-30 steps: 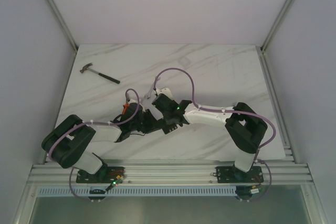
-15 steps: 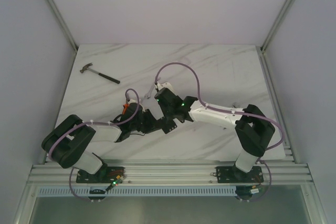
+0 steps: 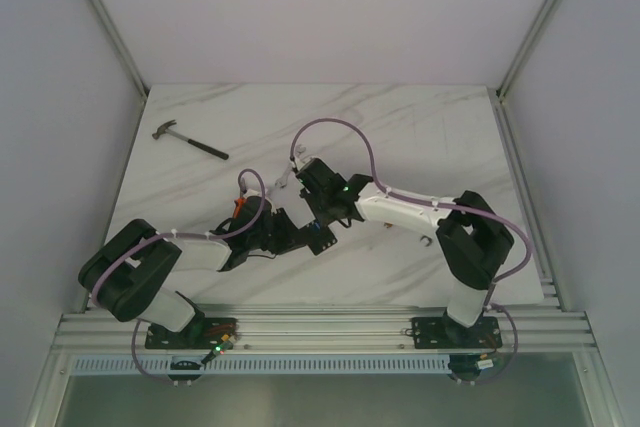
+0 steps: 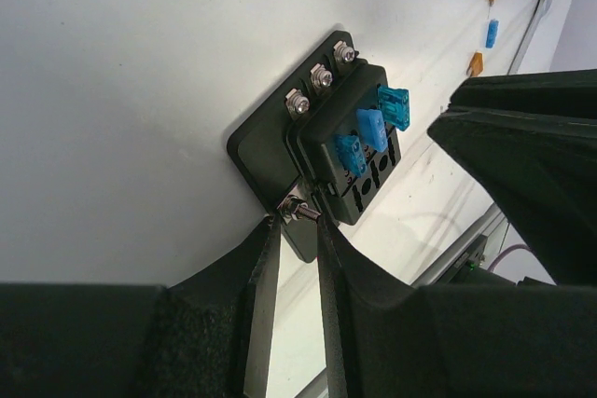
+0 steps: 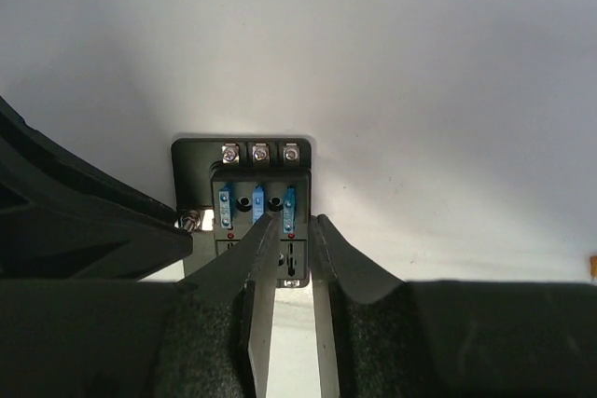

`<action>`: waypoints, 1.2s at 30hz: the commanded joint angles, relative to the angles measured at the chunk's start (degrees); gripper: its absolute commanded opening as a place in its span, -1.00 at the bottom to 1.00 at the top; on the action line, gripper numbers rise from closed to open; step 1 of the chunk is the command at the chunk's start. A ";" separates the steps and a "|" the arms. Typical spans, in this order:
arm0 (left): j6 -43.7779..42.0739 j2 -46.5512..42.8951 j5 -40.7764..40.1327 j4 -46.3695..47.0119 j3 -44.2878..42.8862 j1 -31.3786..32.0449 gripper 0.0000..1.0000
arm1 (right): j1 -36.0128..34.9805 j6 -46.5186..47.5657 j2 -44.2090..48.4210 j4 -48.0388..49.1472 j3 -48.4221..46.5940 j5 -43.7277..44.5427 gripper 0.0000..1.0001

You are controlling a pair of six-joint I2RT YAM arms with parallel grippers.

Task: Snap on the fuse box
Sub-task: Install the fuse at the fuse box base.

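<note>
Position: fuse box (image 5: 254, 195) lies flat on the table (image 3: 420, 127), mid-front, between both wrists. Grips: left gripper (image 4: 297, 230) pinches its base-plate edge by a side stud; right gripper (image 5: 291, 235) shows a narrow slit over the blue fuses (image 4: 371, 128), holding one or not, cannot tell. Risk: an off-centre push cocks a fuse; the thin edge grip slips, box skids.

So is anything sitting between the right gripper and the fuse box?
Nothing visible. The right gripper hangs right over the fuse box, tips by its blue fuses. The left gripper grips the box's side edge, clear of that path.
</note>
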State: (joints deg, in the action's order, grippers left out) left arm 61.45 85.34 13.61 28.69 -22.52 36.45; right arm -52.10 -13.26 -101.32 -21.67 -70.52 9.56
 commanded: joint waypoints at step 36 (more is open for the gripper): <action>-0.65 -1.41 -0.82 -1.61 0.34 -0.24 -0.37 | 1.71 1.82 -16.41 -11.82 -8.66 -3.41 -1.00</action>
State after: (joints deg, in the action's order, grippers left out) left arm 61.43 85.32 13.61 28.45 -22.52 36.42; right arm -51.37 -10.85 -111.87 -29.74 -80.84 7.64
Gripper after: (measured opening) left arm 0.316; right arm 0.125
